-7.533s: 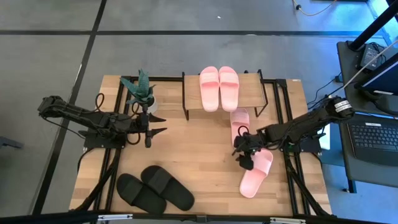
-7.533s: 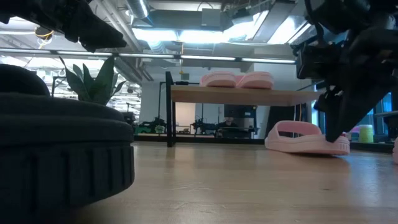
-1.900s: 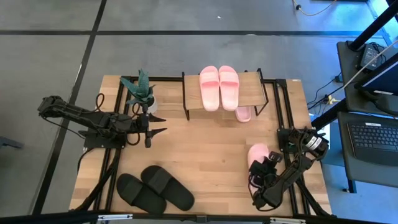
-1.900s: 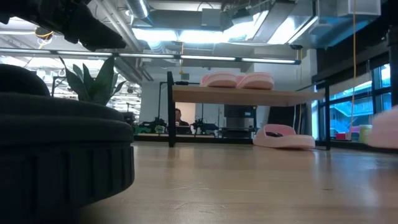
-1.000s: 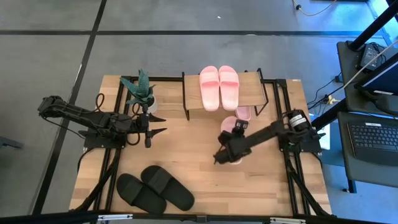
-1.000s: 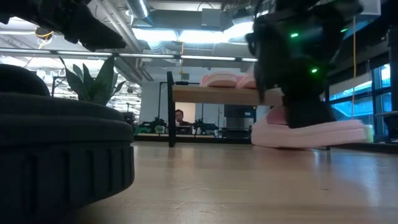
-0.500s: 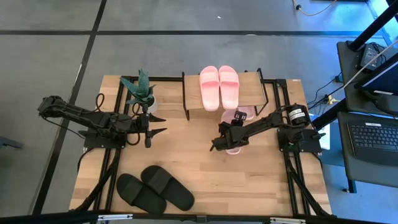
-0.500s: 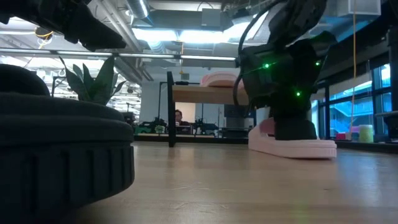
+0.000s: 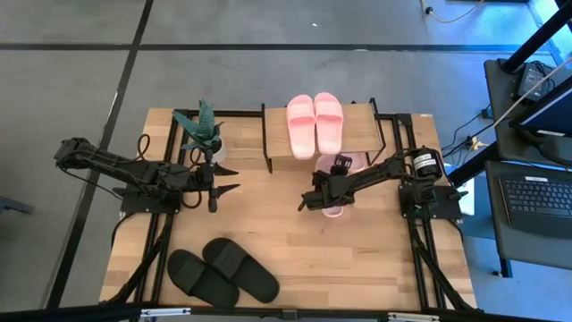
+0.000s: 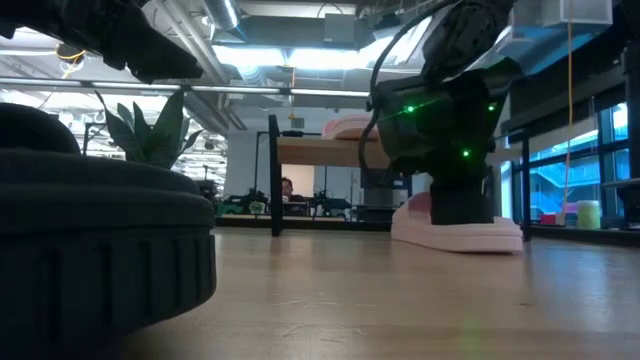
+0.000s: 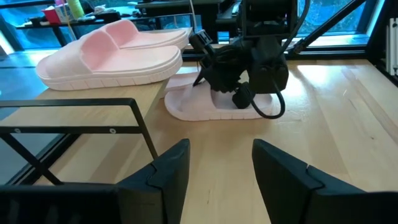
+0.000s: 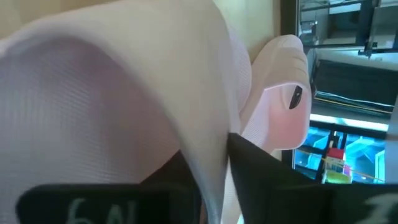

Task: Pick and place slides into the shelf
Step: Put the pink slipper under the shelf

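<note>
Beside the shelf [image 9: 362, 132], right gripper [image 9: 315, 200] jaws seemingly clamp a pink slide [image 9: 333, 210]; left gripper [image 9: 225, 179] jaws apart.

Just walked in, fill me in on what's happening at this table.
The right gripper is clamped on a pink slide on the tabletop, just in front of the shelf. One pink pair already sits on the shelf's top board, and another pink slide pokes out from under it. The black pair lies untouched near the front edge. The left gripper waits open beside the potted plant.
</note>
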`<action>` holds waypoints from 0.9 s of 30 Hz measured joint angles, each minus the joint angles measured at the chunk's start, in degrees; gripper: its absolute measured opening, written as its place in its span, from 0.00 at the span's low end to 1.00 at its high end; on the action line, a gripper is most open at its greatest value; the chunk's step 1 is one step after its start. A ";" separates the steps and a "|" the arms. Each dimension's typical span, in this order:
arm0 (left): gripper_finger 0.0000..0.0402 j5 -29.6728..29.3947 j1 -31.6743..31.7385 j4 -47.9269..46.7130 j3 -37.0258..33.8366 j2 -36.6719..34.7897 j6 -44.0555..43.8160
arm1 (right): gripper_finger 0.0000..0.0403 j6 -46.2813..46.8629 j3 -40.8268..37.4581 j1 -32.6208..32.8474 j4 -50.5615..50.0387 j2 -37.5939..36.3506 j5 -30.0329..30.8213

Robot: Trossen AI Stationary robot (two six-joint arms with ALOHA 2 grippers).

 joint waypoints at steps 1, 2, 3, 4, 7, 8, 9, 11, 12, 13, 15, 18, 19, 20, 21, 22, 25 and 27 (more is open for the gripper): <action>0.41 -0.01 0.00 -0.02 0.00 -0.02 0.00 | 0.21 -0.34 0.00 0.00 0.09 0.00 0.03; 0.41 0.00 0.00 -0.02 0.00 -0.02 0.02 | 0.23 -0.40 0.00 0.00 0.10 0.00 0.03; 0.41 0.00 -0.01 -0.02 0.00 -0.02 0.02 | 0.24 -0.38 0.00 -0.02 0.07 0.00 0.05; 0.41 0.00 -0.01 0.00 0.00 -0.01 0.02 | 0.25 -0.42 0.00 -0.12 -0.05 0.00 0.05; 0.41 0.00 0.00 -0.02 0.00 -0.02 0.04 | 0.26 -0.60 0.02 -0.24 -0.16 0.00 0.03; 0.41 0.00 0.00 0.00 0.00 -0.02 0.04 | 0.26 -0.42 0.02 -0.24 -0.22 0.00 0.03; 0.41 0.00 -0.01 -0.02 0.00 -0.02 0.04 | 0.26 0.08 0.02 -0.24 -0.29 0.01 0.03; 0.41 -0.02 -0.02 -0.02 0.00 -0.02 0.04 | 0.26 1.03 0.02 -0.24 -0.44 0.02 0.04; 0.41 0.00 -0.02 -0.02 0.00 -0.02 0.04 | 0.26 1.38 0.02 -0.24 -0.55 0.04 0.05; 0.41 0.00 -0.02 -0.02 0.00 -0.02 0.04 | 0.26 1.52 0.02 -0.24 -0.60 0.04 0.05; 0.41 0.00 0.00 -0.02 0.00 -0.02 0.04 | 0.26 1.52 0.02 -0.24 -0.60 0.04 0.07; 0.41 0.00 -0.01 -0.02 0.00 -0.02 0.04 | 0.28 1.18 0.02 -0.24 -0.53 0.04 0.10; 0.41 0.00 0.00 -0.02 0.00 -0.02 0.04 | 0.30 1.09 0.02 -0.24 -0.50 0.04 0.10; 0.41 -0.02 -0.02 -0.02 0.00 -0.02 0.04 | 0.32 1.08 0.02 -0.24 -0.50 0.04 0.07; 0.41 0.00 -0.02 -0.02 0.00 -0.02 0.04 | 0.35 1.09 0.02 -0.24 -0.50 0.04 0.05; 0.41 0.00 -0.02 -0.02 0.00 -0.02 0.04 | 0.38 1.09 0.02 -0.24 -0.51 0.04 0.05; 0.41 0.00 -0.02 -0.02 0.00 -0.02 0.04 | 0.48 1.13 0.02 -0.24 -0.51 0.04 0.05; 0.41 0.00 0.00 -0.02 0.00 -0.02 0.04 | 0.53 0.85 0.02 -0.03 -0.51 0.04 0.07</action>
